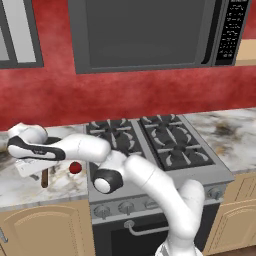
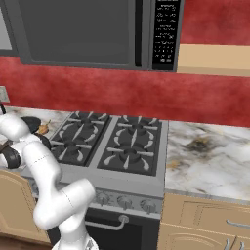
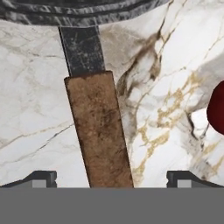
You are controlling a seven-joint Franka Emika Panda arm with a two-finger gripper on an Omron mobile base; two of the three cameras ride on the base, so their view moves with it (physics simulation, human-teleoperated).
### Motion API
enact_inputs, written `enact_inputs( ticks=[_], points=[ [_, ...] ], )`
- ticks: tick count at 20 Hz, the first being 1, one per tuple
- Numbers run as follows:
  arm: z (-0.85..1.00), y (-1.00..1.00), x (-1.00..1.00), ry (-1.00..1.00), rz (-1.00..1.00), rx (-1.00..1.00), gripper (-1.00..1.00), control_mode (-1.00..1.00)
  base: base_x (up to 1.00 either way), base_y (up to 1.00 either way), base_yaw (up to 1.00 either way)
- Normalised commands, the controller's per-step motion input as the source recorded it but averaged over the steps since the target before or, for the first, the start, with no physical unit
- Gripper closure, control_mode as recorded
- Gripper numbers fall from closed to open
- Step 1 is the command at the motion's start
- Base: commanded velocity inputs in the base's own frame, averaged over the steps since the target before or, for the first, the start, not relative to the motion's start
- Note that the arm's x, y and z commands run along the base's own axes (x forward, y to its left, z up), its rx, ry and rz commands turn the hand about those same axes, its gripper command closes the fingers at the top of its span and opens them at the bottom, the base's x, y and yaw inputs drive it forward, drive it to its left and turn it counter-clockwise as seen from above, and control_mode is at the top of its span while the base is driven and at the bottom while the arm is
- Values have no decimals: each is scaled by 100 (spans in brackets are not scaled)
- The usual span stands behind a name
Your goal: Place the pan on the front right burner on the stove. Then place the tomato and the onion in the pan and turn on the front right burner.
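Observation:
The pan lies on the marble counter left of the stove (image 1: 150, 145). In the hand view its black rim (image 3: 83, 11) runs along the top and its brown wooden handle (image 3: 98, 131) comes down between my fingertips. My gripper (image 3: 111, 179) is open and straddles the handle without touching it. In the left base view the gripper (image 1: 30, 167) hangs low over the handle (image 1: 45, 177), and the hand hides the pan's bowl. The tomato (image 1: 75, 167) (image 3: 217, 107) sits just right of the handle. A small tan bulb, likely the onion (image 2: 44, 128), lies by the pan (image 2: 30, 122). The front right burner (image 1: 182, 155) (image 2: 129, 154) is bare.
A dark microwave (image 1: 145, 32) hangs above the stove. Round knobs (image 1: 125, 206) line the stove's front. More marble counter (image 2: 210, 156) stretches right of the stove. A red wall backs the counter.

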Motion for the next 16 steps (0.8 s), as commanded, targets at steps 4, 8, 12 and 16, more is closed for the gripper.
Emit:
enact_inputs(
  ticks=[4,8,12,16],
  points=[
    [-24,-17,0,2,0,0,100,-100,0,0,0],
    [-23,-8,0,5,0,0,100,-100,0,0,0],
    [-3,-15,0,1,0,4,100,-100,0,0,0],
    [6,-26,-1,-2,0,7,100,-100,0,0,0]
  ],
)
